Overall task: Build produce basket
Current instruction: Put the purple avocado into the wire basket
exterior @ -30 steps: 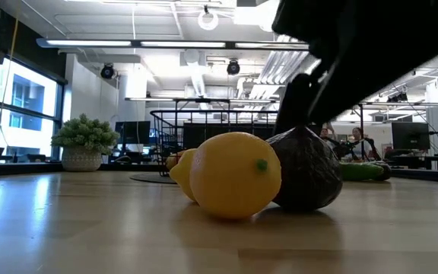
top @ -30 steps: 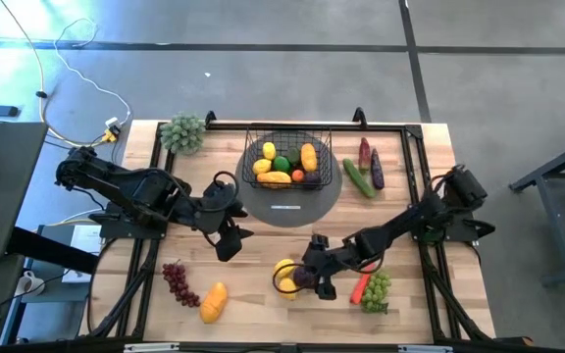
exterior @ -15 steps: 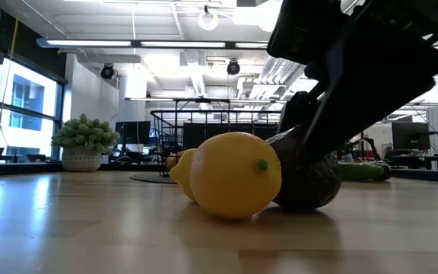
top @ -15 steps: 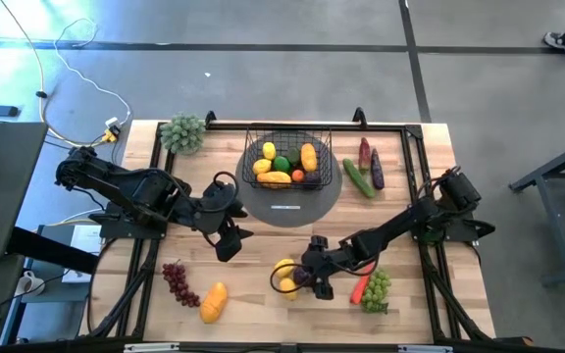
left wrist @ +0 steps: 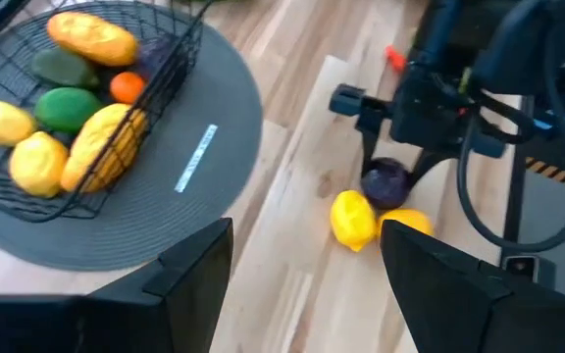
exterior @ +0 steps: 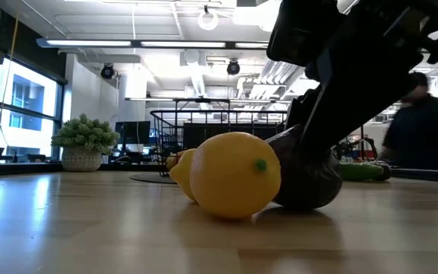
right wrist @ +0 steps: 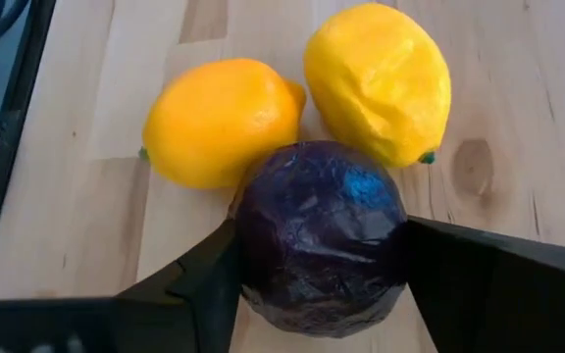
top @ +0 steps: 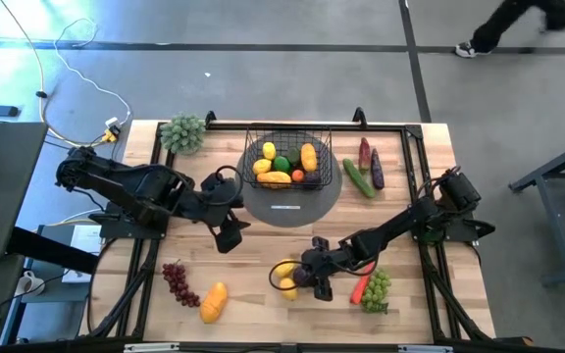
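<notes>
Since a second ago the right gripper (right wrist: pixel 317 265) has drawn its fingers in from wide until they press both flanks of the dark purple plum (right wrist: pixel 320 235), which sits squarely between them on the tabletop near its front edge, right of middle. Just past the plum, touching it, lie two yellow lemons (right wrist: pixel 378 78). The plum is round, so no axis matters; lifting clear of the lemons does. The basket (top: pixel 287 157) stands well apart toward the back edge. The left gripper (top: pixel 229 226) hovers left of the basket, fingers spread, empty.
</notes>
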`<action>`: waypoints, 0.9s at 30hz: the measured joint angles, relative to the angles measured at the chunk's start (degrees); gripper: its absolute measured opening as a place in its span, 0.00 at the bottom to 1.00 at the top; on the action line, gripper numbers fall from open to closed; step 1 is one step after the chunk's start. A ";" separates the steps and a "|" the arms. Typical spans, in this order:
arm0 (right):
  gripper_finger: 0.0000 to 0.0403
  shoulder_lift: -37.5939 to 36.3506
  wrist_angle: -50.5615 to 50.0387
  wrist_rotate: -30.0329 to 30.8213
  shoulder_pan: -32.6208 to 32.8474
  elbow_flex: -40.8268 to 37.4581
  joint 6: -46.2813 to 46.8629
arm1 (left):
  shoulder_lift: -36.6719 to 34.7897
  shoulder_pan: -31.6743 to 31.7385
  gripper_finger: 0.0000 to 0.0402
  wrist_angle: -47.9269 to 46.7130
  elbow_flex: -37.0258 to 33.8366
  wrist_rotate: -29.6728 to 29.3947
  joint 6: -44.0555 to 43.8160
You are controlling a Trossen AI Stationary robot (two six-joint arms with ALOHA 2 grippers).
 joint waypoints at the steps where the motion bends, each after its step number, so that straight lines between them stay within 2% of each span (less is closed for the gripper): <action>1: 0.52 -0.02 -0.22 0.01 0.00 0.00 1.14 | 0.00 0.30 0.62 -0.04 0.00 0.04 0.33; 9: 0.52 -1.29 -2.36 -0.27 0.26 -0.04 10.84 | -0.02 2.35 0.62 -0.13 0.00 0.10 5.99; 16: 0.52 -5.04 -11.11 2.89 0.68 -0.13 18.73 | -0.04 5.29 0.62 -0.12 0.00 0.07 9.66; 27: 0.51 -14.20 -17.83 14.47 -1.57 -0.16 27.03 | -0.30 9.54 0.62 0.31 0.00 0.70 16.90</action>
